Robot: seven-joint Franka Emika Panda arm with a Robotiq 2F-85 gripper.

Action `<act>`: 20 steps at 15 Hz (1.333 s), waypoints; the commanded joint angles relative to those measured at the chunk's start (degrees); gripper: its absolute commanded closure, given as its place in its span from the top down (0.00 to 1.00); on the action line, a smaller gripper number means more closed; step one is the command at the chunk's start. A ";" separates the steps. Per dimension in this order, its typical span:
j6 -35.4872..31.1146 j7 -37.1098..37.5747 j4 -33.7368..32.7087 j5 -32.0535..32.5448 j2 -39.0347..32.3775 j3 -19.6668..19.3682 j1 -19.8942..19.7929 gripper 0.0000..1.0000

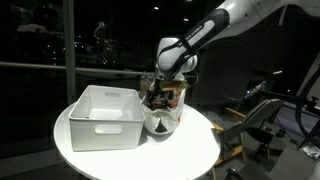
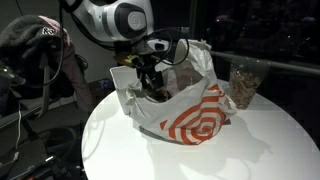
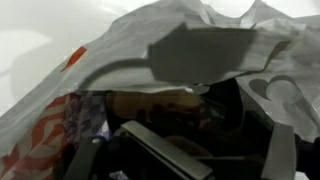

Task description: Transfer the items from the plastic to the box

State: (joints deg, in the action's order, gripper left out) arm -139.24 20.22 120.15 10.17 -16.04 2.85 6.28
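On the round white bench [image 1: 200, 150], a crinkly translucent whitish plastic bag [image 1: 165, 118] printed with orange-red rings; stands upright, mouth gaping upward, long axis roughly vertical; shows dark reddish-brown shapes in its open upper part; looks slumped and broad at the base of the bag [image 2: 195, 115] in an exterior view.

Just beside it, a white rectangular plastic bin [image 1: 100, 125] with a thick rim; lies with its long axis across the bench, one long side toward the bag; touching or merely close, cannot tell; peeks out as the bin [image 2: 120, 78] behind the bag in an exterior view.

From above, a white jointed robot arm [image 1: 230, 25]; slants toward the bag's mouth with the dark end effector [image 1: 158, 92] pointing downward between the bag's raised edges.

In the wrist view, end effector [image 3: 185, 150] spread wide, one dark finger at each side of the lower edge, pinching nothing that shows; beyond it, under the pale folds of the bag [image 3: 150, 45], a brown elongated soft item [image 3: 150, 100], long axis running across the picture, partly in shadow; other contents too dark to tell.
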 commanded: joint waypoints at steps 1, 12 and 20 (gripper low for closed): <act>-2.42 4.26 -3.09 2.40 -4.44 -2.29 2.54 1.00; -4.06 8.88 -3.08 3.63 -7.17 -7.16 5.01 0.20; 9.71 11.52 0.27 -0.11 5.19 -6.56 5.02 0.07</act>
State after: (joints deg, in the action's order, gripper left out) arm -137.00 28.66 118.02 9.88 -18.91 -3.55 10.89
